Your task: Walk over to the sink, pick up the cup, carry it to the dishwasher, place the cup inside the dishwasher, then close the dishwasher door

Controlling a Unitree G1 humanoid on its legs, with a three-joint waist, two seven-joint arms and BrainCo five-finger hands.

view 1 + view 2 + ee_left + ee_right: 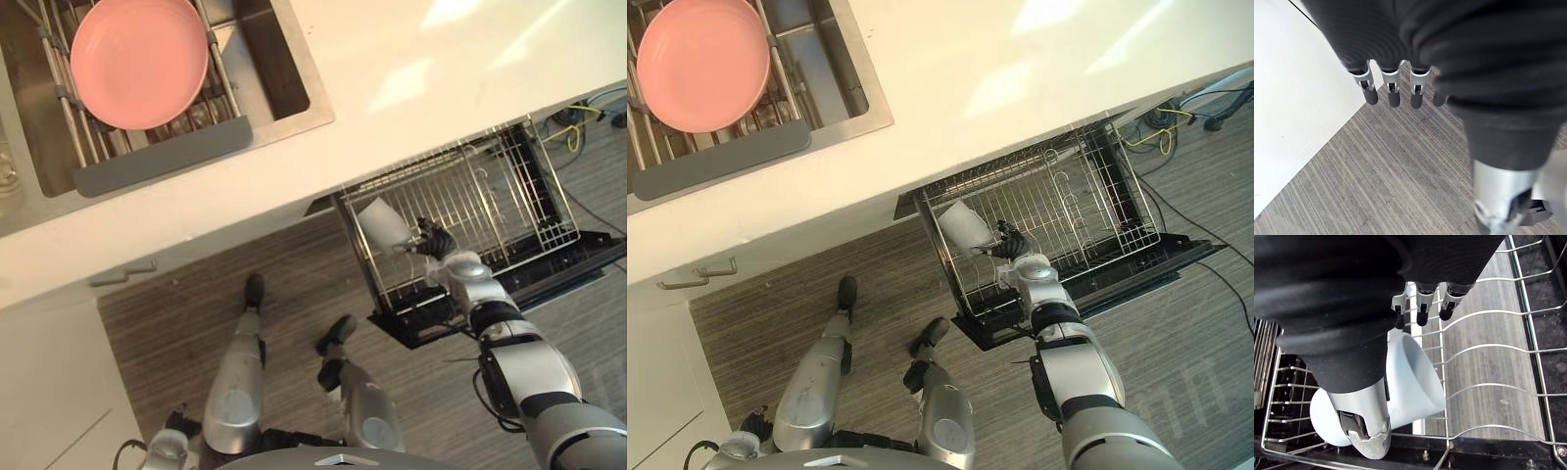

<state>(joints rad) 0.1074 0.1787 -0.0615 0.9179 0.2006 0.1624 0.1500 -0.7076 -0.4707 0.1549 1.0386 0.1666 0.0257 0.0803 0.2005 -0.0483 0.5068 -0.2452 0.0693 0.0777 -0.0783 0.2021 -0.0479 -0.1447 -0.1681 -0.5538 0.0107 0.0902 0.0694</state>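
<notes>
I see the cup [382, 223], pale and lying on its side on the wires of the pulled-out dishwasher rack [500, 196], close to the rack's left edge and just under the counter's [441, 59] front edge. My right hand [438, 242] reaches over the rack beside it. In its wrist view the fingers [1422, 313] look straight and loose past the cup, not wrapped round it, and the thumb lies along the cup's side. The dishwasher door [578, 262] is down, flat under the rack. My left hand [1393, 95] hangs low over the striped floor [1400, 171] next to a white cabinet [1298, 98], fingers relaxed and holding nothing. In the sink [279, 59] at the counter's far left corner, a pink plate [139, 61] rests on a wire drainer.
</notes>
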